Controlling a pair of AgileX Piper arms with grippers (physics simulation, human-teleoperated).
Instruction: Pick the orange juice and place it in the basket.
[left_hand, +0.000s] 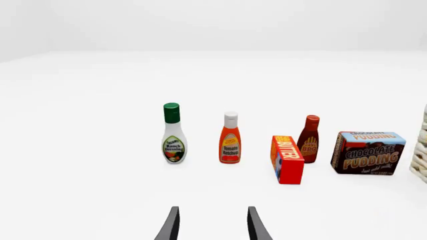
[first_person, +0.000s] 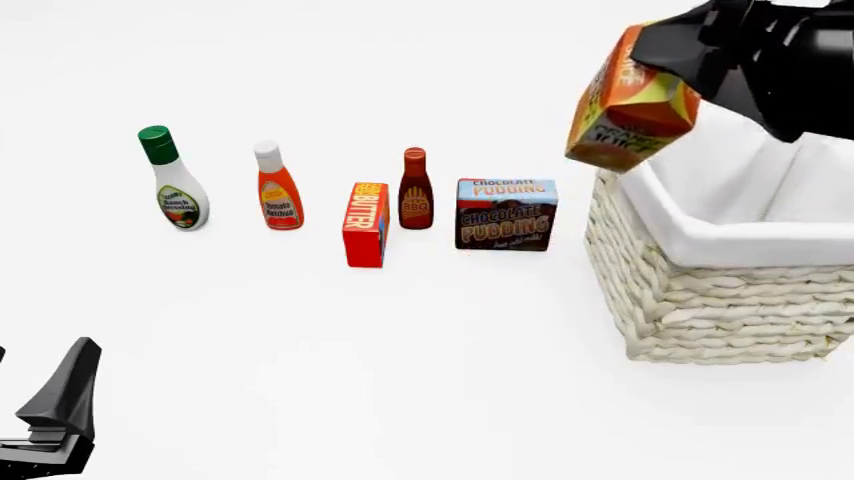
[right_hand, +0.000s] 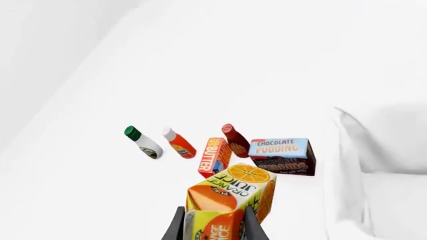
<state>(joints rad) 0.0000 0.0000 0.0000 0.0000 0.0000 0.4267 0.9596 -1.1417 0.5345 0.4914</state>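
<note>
The orange juice (first_person: 630, 100), an orange and yellow gable-top carton, hangs tilted in the air above the left rim of the basket (first_person: 721, 290). My right gripper (first_person: 681, 50) is shut on the carton's top end; in the right wrist view the orange juice (right_hand: 230, 200) sits between the two dark fingers (right_hand: 175, 227). The basket is cream woven wicker with a white cloth lining, at the right of the front view. My left gripper (left_hand: 212, 225) is open and holds nothing, low at the near left (first_person: 60, 410), far from the carton.
A row of groceries stands left of the basket: ranch dressing bottle (first_person: 174, 180), tomato ketchup bottle (first_person: 278, 188), red butter box (first_person: 366, 224), BBQ sauce bottle (first_person: 415, 190) and chocolate pudding box (first_person: 506, 214). The basket's edge (left_hand: 420, 155) shows in the left wrist view.
</note>
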